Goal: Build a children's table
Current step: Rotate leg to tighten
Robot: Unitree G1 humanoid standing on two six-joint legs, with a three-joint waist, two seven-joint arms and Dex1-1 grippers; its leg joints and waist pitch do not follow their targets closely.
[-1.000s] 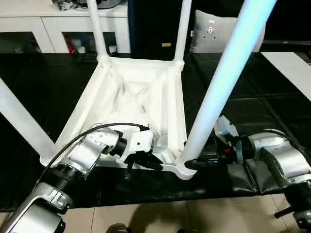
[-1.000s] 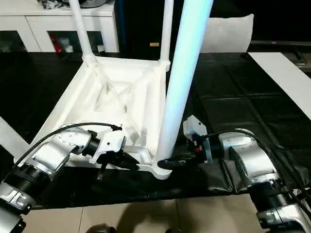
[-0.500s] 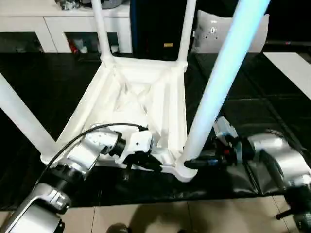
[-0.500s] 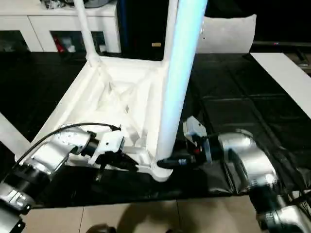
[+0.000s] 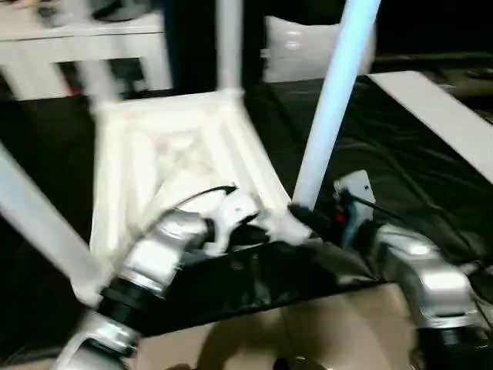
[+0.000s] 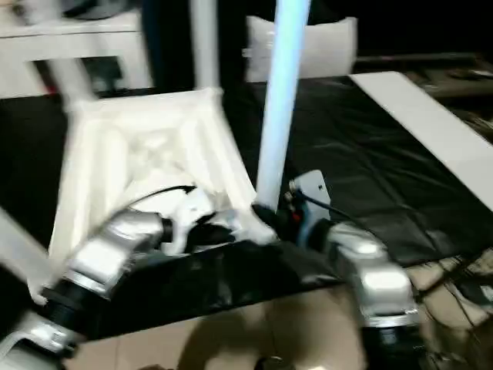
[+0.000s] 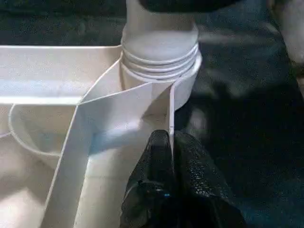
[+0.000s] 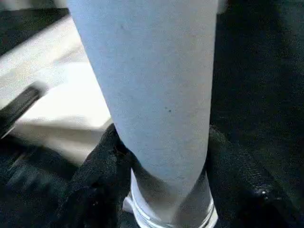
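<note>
The children's table lies upside down on the black-covered work table (image 5: 400,177), its ribbed white underside (image 5: 185,146) facing up. Its legs stand upright in the corner sockets: the near right leg (image 5: 327,116), a near left leg (image 5: 38,223) and two far legs (image 5: 229,38). My left gripper (image 5: 258,231) is shut on the thin rim wall beside the near right socket (image 7: 159,61), the wall pinched between its fingers (image 7: 159,152). My right gripper (image 5: 304,216) grips the near right leg just above its threaded base, one black finger (image 8: 102,166) on each side.
A white cabinet (image 5: 46,46) runs along the back left and a white cushion (image 5: 296,50) sits behind the table. A white board (image 5: 431,108) lies on the cover at the right. Tiled floor (image 5: 308,331) shows past the work table's front edge.
The head camera has swung and the picture is smeared. My right gripper's fingers have closed in on the near right leg. The left gripper keeps its pinch on the rim.
</note>
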